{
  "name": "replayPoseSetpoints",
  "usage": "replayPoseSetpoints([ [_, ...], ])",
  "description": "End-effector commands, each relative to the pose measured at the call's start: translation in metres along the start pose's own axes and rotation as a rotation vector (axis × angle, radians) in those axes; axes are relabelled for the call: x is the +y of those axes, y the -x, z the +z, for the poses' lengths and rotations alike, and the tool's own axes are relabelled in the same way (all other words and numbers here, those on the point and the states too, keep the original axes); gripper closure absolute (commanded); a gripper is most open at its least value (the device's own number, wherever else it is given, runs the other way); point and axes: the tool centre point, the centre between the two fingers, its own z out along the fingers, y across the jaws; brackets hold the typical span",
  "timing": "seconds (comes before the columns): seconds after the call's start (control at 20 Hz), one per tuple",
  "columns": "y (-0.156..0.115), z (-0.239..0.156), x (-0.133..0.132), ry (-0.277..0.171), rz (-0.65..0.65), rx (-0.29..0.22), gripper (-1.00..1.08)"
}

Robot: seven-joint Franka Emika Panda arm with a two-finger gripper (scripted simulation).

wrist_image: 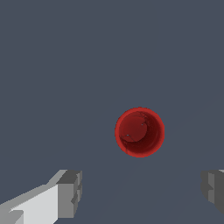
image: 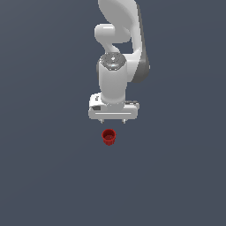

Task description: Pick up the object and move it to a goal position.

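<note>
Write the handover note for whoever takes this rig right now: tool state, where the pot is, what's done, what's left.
Tool: open, empty, fingers spread wide; it hangs above the surface.
Red pot: upright on the surface, mouth up, not touched. In the wrist view it lies ahead of the line between the fingers, not between them.
Done: nothing gripped or lifted so far.
Left: centre the tool over the pot, descend, close on it, lift, carry to the goal. No goal marker shows in either view.

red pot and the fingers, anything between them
Nothing. In the wrist view only bare grey floor separates the red pot from the open fingers; the exterior view shows the same gap below the gripper.
</note>
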Motion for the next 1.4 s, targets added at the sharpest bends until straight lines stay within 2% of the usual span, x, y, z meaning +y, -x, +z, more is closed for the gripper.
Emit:
replayPoseSetpoints([
  [0.0,-0.001,0.005,0.001,-0.001,0.038,-0.001,-0.92],
  [0.8,-0.014,0.057,0.016,-0.002,0.437,-0.008,-0.92],
  [1.35,-0.017,0.072,0.021,0.002,0.552,-0.008,-0.92],
])
